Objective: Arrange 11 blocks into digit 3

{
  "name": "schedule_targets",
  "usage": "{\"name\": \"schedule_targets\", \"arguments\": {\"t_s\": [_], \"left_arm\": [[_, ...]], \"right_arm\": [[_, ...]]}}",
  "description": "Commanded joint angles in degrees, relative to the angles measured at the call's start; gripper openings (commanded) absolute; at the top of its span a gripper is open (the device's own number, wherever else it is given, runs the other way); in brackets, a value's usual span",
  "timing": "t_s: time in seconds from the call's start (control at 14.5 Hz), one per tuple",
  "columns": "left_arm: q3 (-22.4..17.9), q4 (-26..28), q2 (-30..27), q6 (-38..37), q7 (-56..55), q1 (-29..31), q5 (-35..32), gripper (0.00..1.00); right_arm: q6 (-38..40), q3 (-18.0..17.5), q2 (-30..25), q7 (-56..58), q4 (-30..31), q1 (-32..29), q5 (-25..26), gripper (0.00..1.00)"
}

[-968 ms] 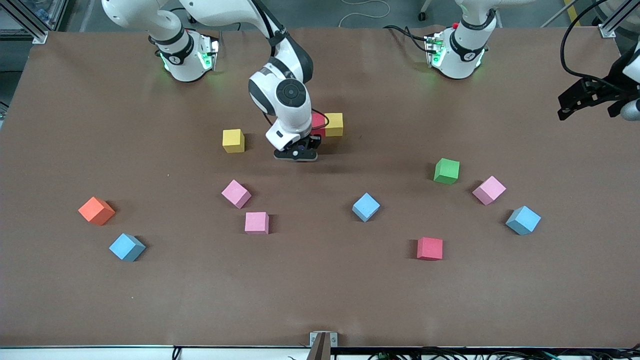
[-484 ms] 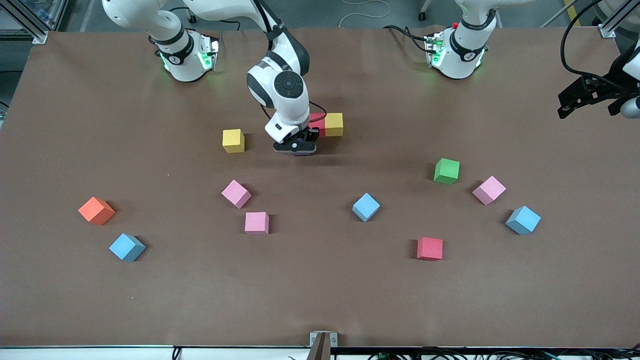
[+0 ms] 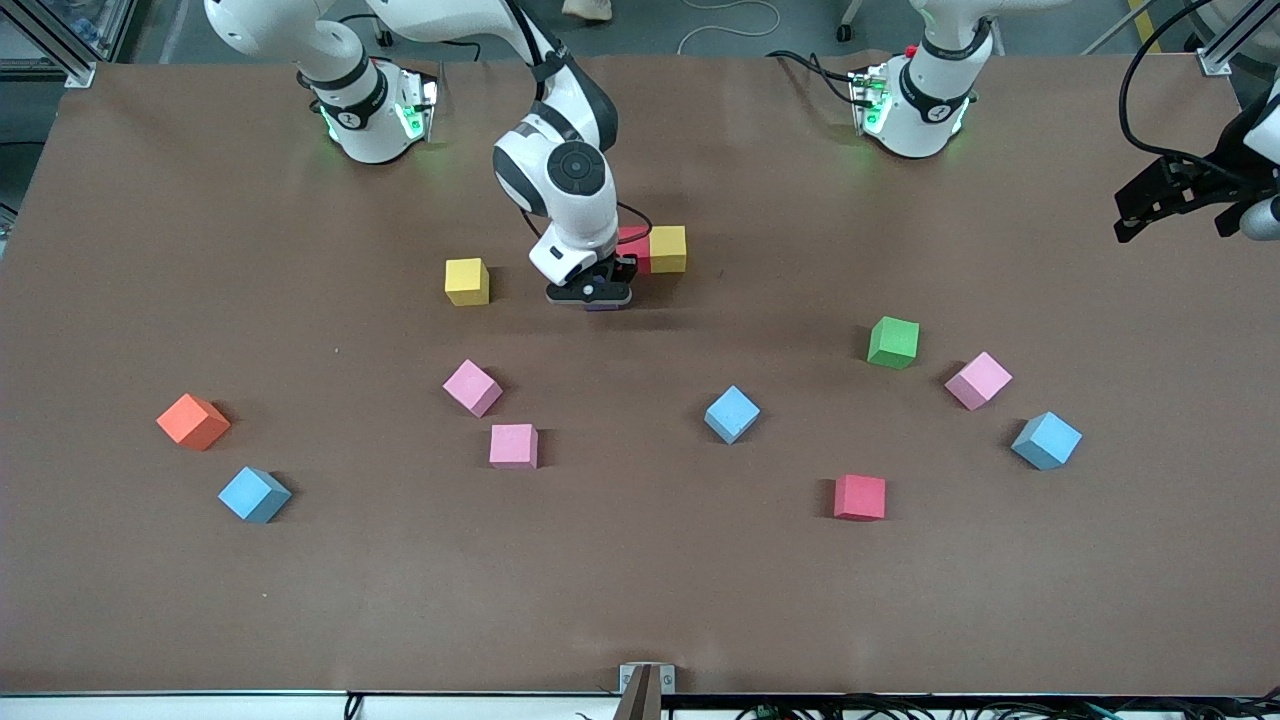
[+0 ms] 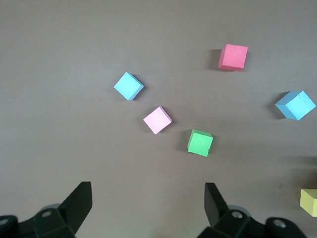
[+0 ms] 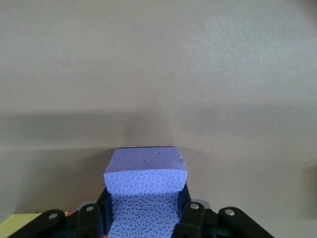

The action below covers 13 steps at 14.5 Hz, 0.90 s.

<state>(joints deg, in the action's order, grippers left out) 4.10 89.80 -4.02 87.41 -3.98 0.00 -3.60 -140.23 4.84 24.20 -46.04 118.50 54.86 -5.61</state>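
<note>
A robotics lab is shown. Two white arm bases with green status lights are bolted along one edge of a wide tabletop covered in plain brown matting. Aluminium framing is seen at the corners, and loose cables are strewn on a grey floor past the edge. More wiring is bundled along the edge nearest the front camera, beside a small metal bracket. Coloured foam cubes are scattered on the matting as test pieces, with no household or shop furnishings seen
</note>
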Motion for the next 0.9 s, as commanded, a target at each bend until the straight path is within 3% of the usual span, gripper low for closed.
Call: {"name": "schedule_targets", "arguments": {"t_s": [0.0,0.83], "left_arm": [[-0.06,-0.59,-0.11,-0.22,0.02,0.09,0.61,1.0],[-0.15,-0.68,-0.64,-2.23,0.73,0.26,0.52,1.0]], "right_arm": [[-1.19,0.17,-1.97,0.08,2.7,0.59,0.6,0.02],[-2.07,0.17,-1.7,-0.01,2.79,0.95,0.51,0.03]]}}
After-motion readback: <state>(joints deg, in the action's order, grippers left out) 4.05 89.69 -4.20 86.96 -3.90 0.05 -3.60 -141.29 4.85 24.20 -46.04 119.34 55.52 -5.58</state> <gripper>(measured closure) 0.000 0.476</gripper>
